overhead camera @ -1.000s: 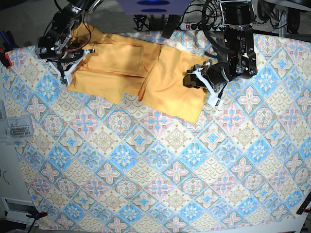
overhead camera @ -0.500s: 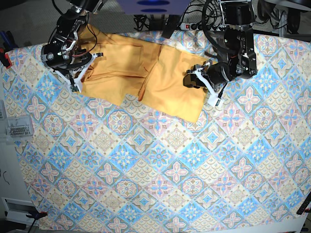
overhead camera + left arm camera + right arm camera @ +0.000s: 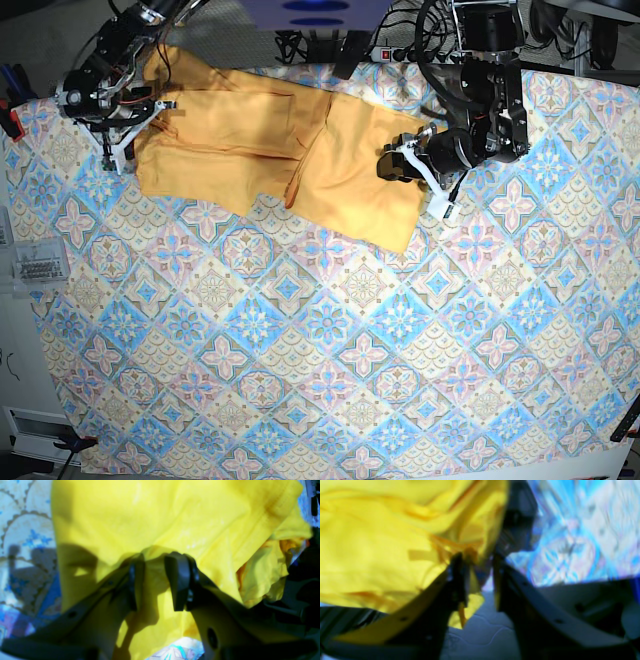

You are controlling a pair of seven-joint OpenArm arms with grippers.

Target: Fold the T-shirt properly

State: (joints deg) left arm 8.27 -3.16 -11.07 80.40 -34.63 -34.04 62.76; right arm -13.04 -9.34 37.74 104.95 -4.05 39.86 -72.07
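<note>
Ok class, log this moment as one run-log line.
T-shirt: partly folded on patterned cloth | right gripper: jaws apart at shirt edge | left gripper: fabric between jaws, grip unclear

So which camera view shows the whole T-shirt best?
The base view: only there does the whole T-shirt show, lying partly folded on the patterned cloth. The left wrist view shows only a close fold of it at the left gripper. The right wrist view is blurred and shows one edge.

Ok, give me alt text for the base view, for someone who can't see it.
A yellow-orange T-shirt lies partly folded at the far end of a blue-and-pink tiled cloth. The left gripper sits on its right edge, the right gripper at its left edge.
</note>
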